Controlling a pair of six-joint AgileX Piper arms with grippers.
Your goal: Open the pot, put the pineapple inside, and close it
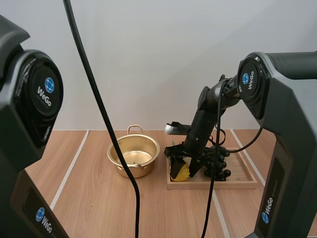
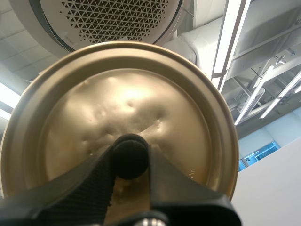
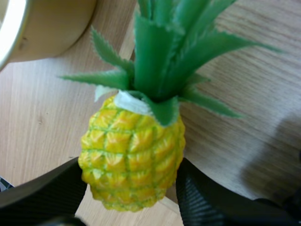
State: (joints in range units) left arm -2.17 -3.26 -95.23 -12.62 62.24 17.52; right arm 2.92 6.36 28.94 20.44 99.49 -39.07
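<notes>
The gold pot (image 1: 133,156) stands open on the table, left of the wooden tray (image 1: 240,181). Its gold lid (image 2: 131,108) is held up in the air, my left gripper (image 2: 130,149) shut on its black knob (image 2: 130,159). The yellow pineapple (image 1: 181,172) with green leaves sits at the tray's left end. My right gripper (image 1: 187,166) reaches down onto it. Close up, the pineapple (image 3: 131,160) sits between the two black fingers (image 3: 202,197), which are closing in on both its sides, with the pot's wall (image 3: 47,23) just beyond its leaves.
A bunch of dark grapes (image 1: 218,166) lies on the tray right beside my right gripper. Bare wooden table with white lines spreads in front of and left of the pot.
</notes>
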